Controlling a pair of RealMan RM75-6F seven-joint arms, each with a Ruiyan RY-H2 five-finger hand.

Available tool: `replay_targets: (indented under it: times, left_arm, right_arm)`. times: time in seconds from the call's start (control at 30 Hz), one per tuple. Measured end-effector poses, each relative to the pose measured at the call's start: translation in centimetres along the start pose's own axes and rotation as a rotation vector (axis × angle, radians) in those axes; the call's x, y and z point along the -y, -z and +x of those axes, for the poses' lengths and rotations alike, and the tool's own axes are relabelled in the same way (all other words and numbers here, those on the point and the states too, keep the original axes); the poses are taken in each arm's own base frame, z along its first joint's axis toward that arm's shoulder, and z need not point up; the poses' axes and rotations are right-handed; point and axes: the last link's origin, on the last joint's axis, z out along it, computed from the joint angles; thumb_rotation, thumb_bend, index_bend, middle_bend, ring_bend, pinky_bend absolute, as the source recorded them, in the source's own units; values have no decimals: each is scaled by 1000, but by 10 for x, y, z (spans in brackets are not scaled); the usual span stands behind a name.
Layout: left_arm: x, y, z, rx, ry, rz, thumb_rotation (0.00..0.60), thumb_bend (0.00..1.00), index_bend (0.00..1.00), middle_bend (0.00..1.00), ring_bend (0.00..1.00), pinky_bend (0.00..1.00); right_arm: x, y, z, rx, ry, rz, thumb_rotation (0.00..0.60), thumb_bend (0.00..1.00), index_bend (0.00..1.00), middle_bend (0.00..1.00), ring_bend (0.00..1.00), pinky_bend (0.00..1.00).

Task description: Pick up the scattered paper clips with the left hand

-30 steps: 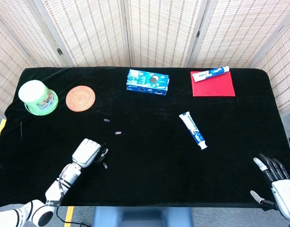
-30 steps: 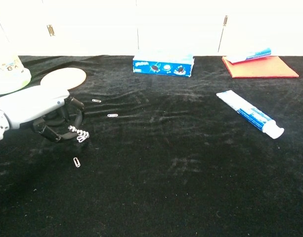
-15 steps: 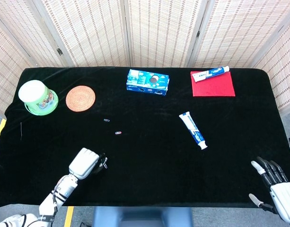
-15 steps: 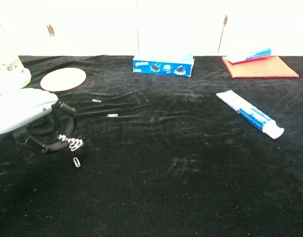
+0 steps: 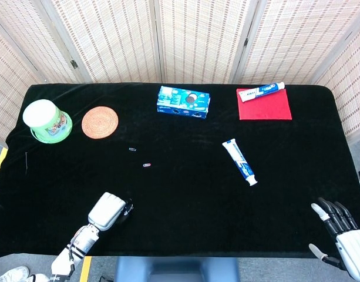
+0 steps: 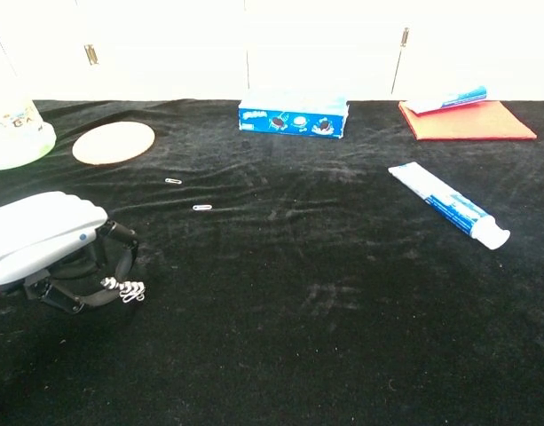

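Observation:
My left hand (image 6: 43,249) hovers low over the near left of the black table, fingers curled in. It pinches a short string of silver beads at its fingertips, with paper clips hanging from it. In the head view the left hand (image 5: 107,211) is close to the table's front edge. Two loose paper clips (image 6: 173,181) (image 6: 201,208) lie further back on the cloth; the head view shows the same paper clips (image 5: 132,149) (image 5: 147,165). My right hand (image 5: 338,228) hangs off the front right corner with its fingers spread, holding nothing.
At the back left stand a green tub (image 5: 47,120) and a round cork coaster (image 5: 100,122). A blue cookie box (image 5: 184,101) sits at the back centre, with a red cloth (image 5: 264,106) carrying a toothpaste tube to its right. Another toothpaste tube (image 5: 241,163) lies right of centre.
My left hand has drawn back toward the front edge with the string of beads and clips. The single clip that lay just in front of it no longer shows apart from the string. The right hand barely moved.

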Motion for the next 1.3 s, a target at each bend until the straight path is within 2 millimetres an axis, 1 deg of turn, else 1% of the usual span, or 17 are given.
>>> replay_targets:
  times: [0.17,0.5,0.7,0.83,0.93,1.17,1.3]
  left_arm:
    - [0,0,-3,9,5,-2,600,494,825,1000,1000,1000]
    - [1,-2,2,-7,13,0,600,494,825,1000,1000,1000]
    - [-1,-4,10,-29,28,-4,600,495,825,1000,1000,1000]
    - [-3,-11,20,-49,33,-15,600,495,826,1000,1000,1000]
    - [2,-18,28,-60,39,-4,600,496,826,1000,1000,1000]
    - [26,-41,58,-82,38,39,600,498,826,1000,1000,1000]
    - [34,-47,63,-88,33,54,600,498,826,1000,1000,1000]
  right_arm:
    - [0,0,0,-2,2,-1,600,238,0,0,0,0]
    - [-1,0,0,-4,0,-3,600,239,0,0,0,0]
    - [-1,0,0,-3,-2,-3,600,238,0,0,0,0]
    - [-1,-1,1,-6,-5,-6,600,238,0,0,0,0]
    - [-3,-1,1,-9,-7,-14,600,238,0,0,0,0]
    - [-11,-6,4,-18,-20,-69,600,238,0,0,0,0]
    - [-13,-9,4,-21,-18,-86,600,238,0,0,0,0]
